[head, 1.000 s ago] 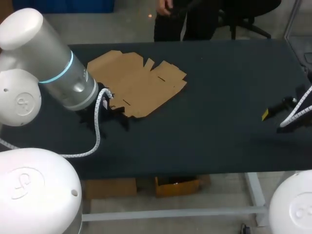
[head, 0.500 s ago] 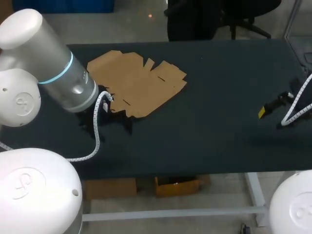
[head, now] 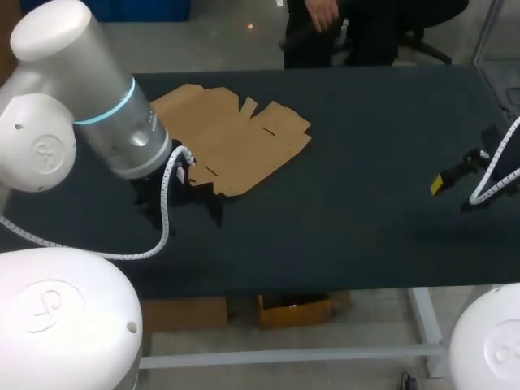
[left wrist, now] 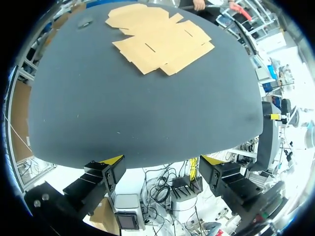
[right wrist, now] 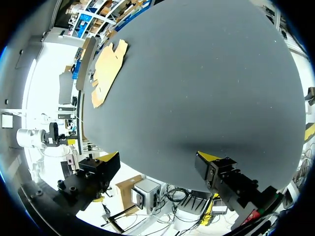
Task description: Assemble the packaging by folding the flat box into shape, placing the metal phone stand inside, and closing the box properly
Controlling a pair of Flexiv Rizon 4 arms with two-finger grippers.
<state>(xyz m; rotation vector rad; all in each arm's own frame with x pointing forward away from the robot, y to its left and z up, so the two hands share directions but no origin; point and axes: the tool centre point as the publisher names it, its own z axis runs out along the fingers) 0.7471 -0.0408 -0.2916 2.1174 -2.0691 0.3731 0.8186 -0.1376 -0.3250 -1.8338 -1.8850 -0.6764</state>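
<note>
The flat brown cardboard box [head: 231, 142] lies unfolded on the black table [head: 349, 203], at the far left of the middle. My left gripper [head: 193, 185] hangs at the cardboard's near corner, largely hidden under its arm. In the left wrist view this gripper [left wrist: 162, 169] is open and empty, with the cardboard [left wrist: 160, 37] well ahead of it. My right gripper [head: 451, 177] hovers over the table's right end, far from the box. It is open and empty in its own view [right wrist: 157, 164], where the cardboard [right wrist: 106, 71] lies far ahead. What looks like the metal phone stand lies on the table to the left of the cardboard.
Bare black tabletop stretches between the cardboard and my right gripper.
My left arm has swung a little, shifting its gripper slightly rightward along the cardboard's near corner. My right gripper has edged a little leftward. The cardboard has not moved.
</note>
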